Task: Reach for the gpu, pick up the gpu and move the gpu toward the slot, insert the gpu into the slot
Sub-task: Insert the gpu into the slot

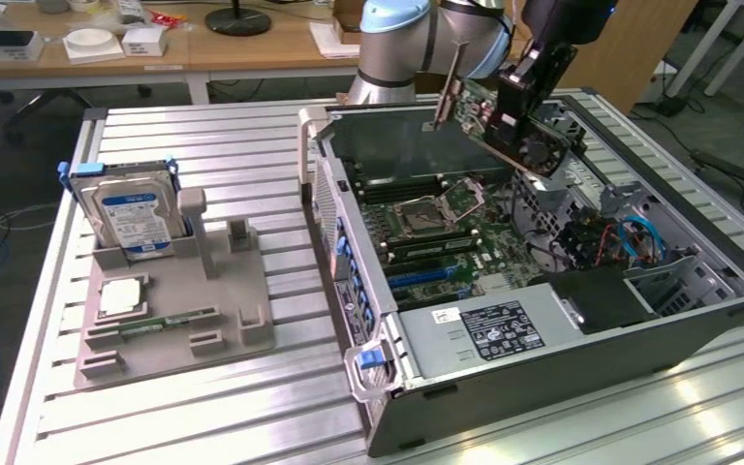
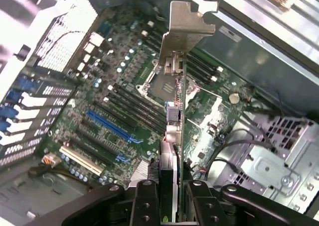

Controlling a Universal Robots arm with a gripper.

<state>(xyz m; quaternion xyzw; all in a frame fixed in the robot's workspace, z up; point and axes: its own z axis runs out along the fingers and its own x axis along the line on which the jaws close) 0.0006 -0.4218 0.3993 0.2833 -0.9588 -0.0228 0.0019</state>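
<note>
The gpu [image 1: 495,116], a green card with a black cooler and a silver end bracket, hangs tilted in the air above the open computer case. My gripper [image 1: 527,92] is shut on it from above. In the wrist view the gpu [image 2: 174,136] runs edge-on away from my black fingers [image 2: 144,201], which clamp it on both sides, and its silver bracket [image 2: 182,32] points out ahead. Beneath it lies the motherboard [image 2: 124,86] with a long blue slot [image 2: 109,126] and several black slots. The card is well above the board, touching nothing.
The case [image 1: 527,291] lies open on the slatted metal table [image 1: 217,407]. A grey fixture [image 1: 171,300] at the exterior view's left holds a silver hard drive [image 1: 133,218] and a memory stick [image 1: 152,325]. A drive cage and cables [image 1: 624,242] fill the case's far side.
</note>
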